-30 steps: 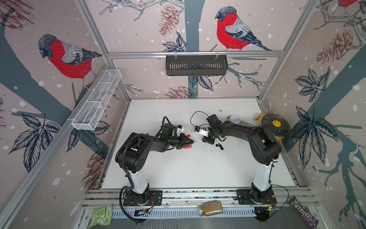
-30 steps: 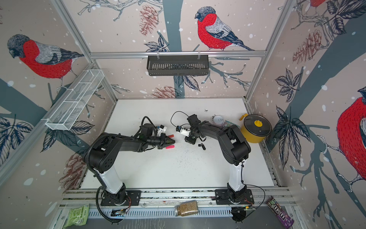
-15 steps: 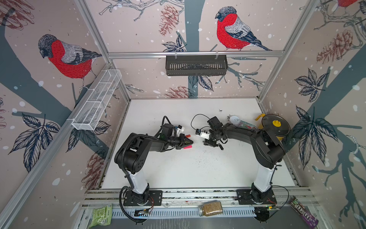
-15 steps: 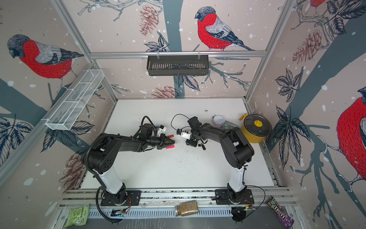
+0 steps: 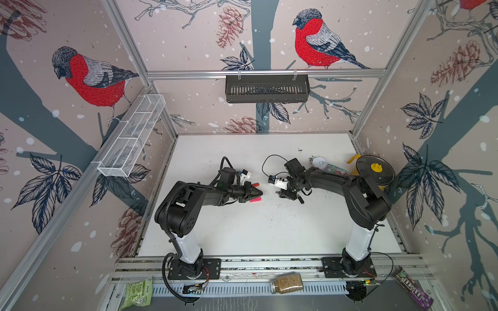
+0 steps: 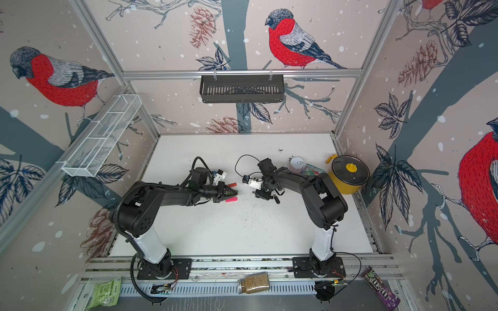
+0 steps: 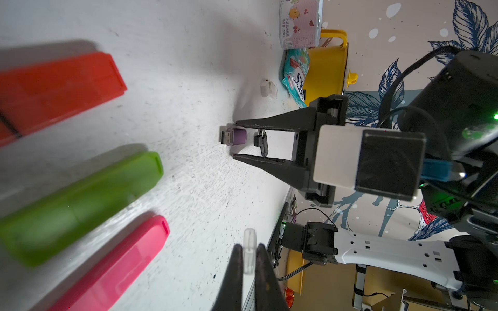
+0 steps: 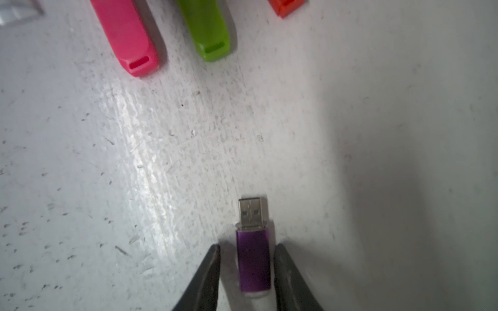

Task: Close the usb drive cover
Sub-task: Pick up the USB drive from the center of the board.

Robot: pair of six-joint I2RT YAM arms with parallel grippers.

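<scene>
My left gripper [image 7: 248, 247] has its fingers [image 7: 234, 269] pinched tight on the clear cover [image 7: 249, 235], which sticks out past the tips, above the worktop [image 5: 269, 229]. The purple usb drive [image 8: 253, 264] lies flat on the worktop with its metal plug bare and pointing away from my right gripper [image 8: 248, 247]. That gripper is down at the surface with its fingers [image 8: 207, 274] parted, one on each side of the drive's body. I see a strip of worktop between the drive and at least one finger, so nothing is clamped there. In the left wrist view the plug points roughly toward the left gripper, well apart from the cover. A small black piece [image 7: 260, 141] lies near the drive's back end. Pink [image 8: 129, 35], green [image 8: 207, 29] and red [image 8: 288, 6] plastic sticks lie side by side beyond the plug.
</scene>
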